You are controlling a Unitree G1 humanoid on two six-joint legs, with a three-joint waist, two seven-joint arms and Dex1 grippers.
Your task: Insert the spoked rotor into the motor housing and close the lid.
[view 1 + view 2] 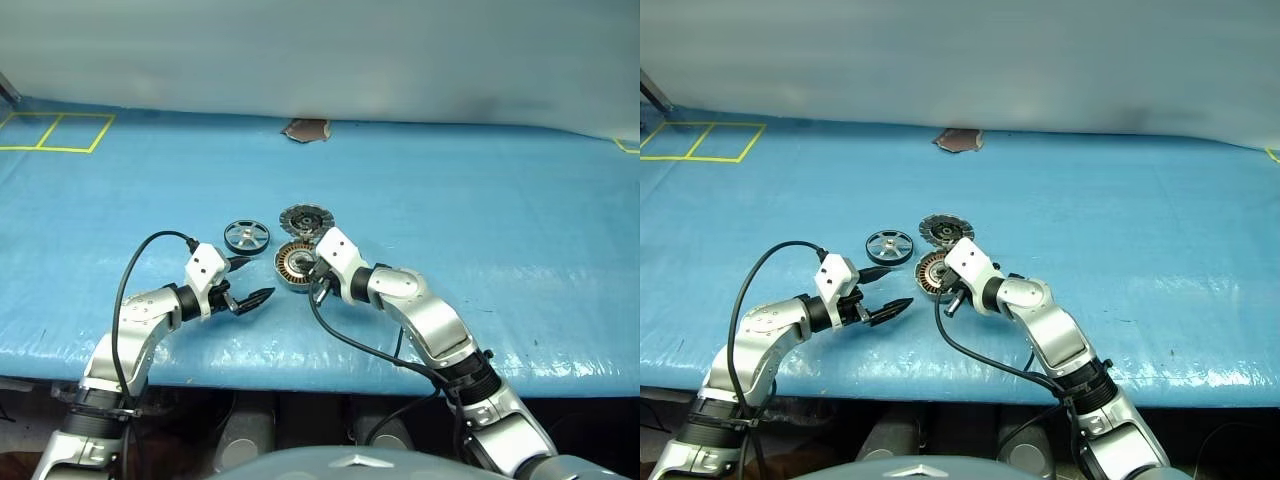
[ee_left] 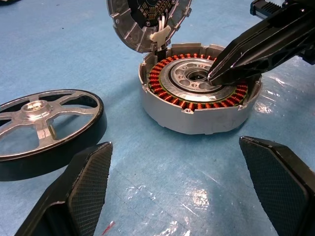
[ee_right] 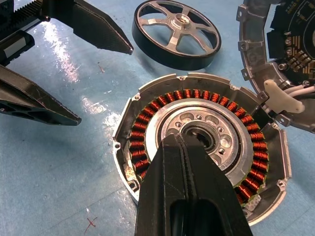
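On blue tarp [image 1: 480, 220]: copper-wound round motor housing [image 3: 147, 132], spoked silver rotor [image 3: 177, 30].

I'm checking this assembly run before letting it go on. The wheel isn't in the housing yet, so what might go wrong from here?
1. The right gripper, shut, has its tips at the hub of the motor housing; sliding sideways, it might scrape the copper windings.
2. The lid lies open, joined by white wires; closing it carelessly could pinch them.
3. The spoked wheel lies flat on the table, so the open left gripper may struggle to grip it.
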